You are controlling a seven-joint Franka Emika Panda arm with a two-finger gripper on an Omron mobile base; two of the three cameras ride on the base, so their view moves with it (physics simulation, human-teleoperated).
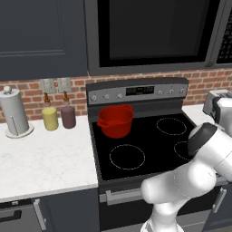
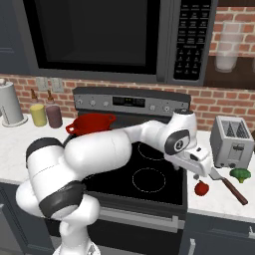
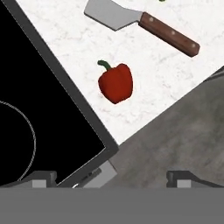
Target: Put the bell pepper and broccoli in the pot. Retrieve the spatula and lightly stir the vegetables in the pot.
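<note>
Bell pepper (image 3: 115, 82) lying on the marble surface (image 3: 144, 65) just beside the stove edge, spatula (image 3: 140, 19) nearby. End effector (image 3: 111, 177) hovering above it, spread wide, grasping nothing. Red pot (image 1: 115, 120) on the stove's back-left burner.

We see a white marble-looking counter (image 3: 166, 70) with faint veins and a smooth, slightly matt face. The stovetop (image 1: 145, 149) is smooth black glass edged in grey brushed metal. The spatula (image 3: 140, 22) has a flat grey metal blade and a dark brown wooden handle with pale rivets. The bell pepper (image 3: 115, 83) has glossy red skin. The pot (image 1: 115, 120) looks like smooth red enamel. The toaster (image 2: 230, 142) and the paper-towel holder (image 1: 13, 113) look like pale metal. The wall (image 1: 27, 95) behind is rough red brick. The broccoli (image 2: 241, 174) looks bumpy and matt.
</note>
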